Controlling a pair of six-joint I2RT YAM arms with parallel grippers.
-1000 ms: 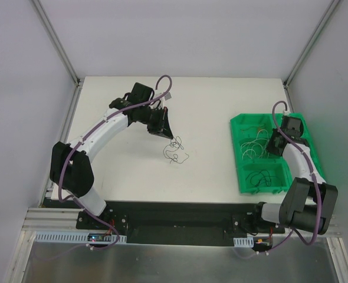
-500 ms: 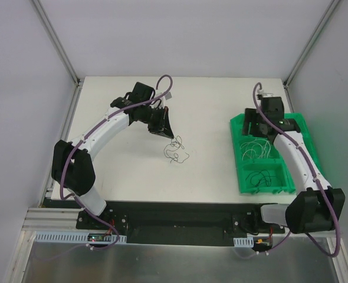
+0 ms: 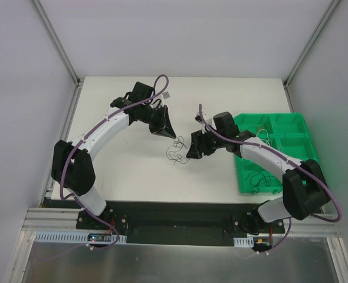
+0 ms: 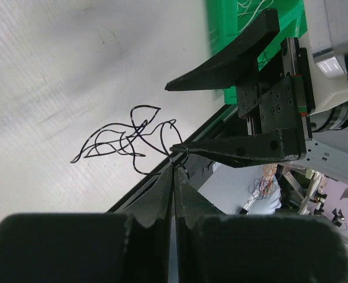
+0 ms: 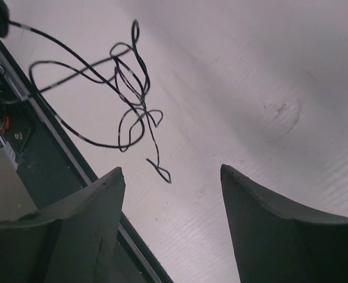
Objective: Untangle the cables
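A tangled cable trails from closed left fingers [image 4: 156, 197].

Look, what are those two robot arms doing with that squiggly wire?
They are working on a knot of thin wire. The left gripper has its jaws shut on one strand of the dark cable tangle, which hangs above the white table. The right gripper hangs right beside the knot with its jaws wide open, gripping nothing. Other thin cables lie in compartments of the green bin on the right.
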